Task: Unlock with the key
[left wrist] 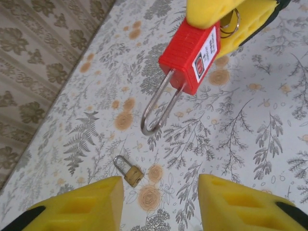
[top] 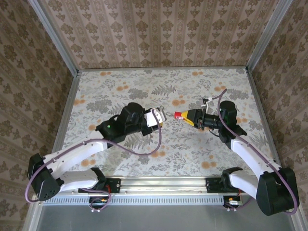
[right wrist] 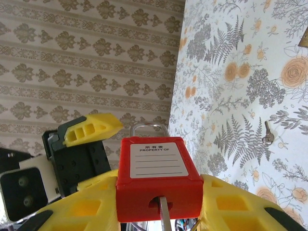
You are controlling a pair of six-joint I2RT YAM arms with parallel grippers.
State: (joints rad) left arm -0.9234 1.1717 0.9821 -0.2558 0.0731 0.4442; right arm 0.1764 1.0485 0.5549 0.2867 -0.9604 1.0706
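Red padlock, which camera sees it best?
The left wrist view. There the red padlock hangs side-on, with its red body and whole silver shackle clear against the table. The right wrist view shows the red padlock close up, labelled face first, with little of its shackle. In the top view it is a small red spot.

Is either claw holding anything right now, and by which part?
The right claw grips the red padlock by the two sides of its plastic body. The left claw is open and holds nothing.
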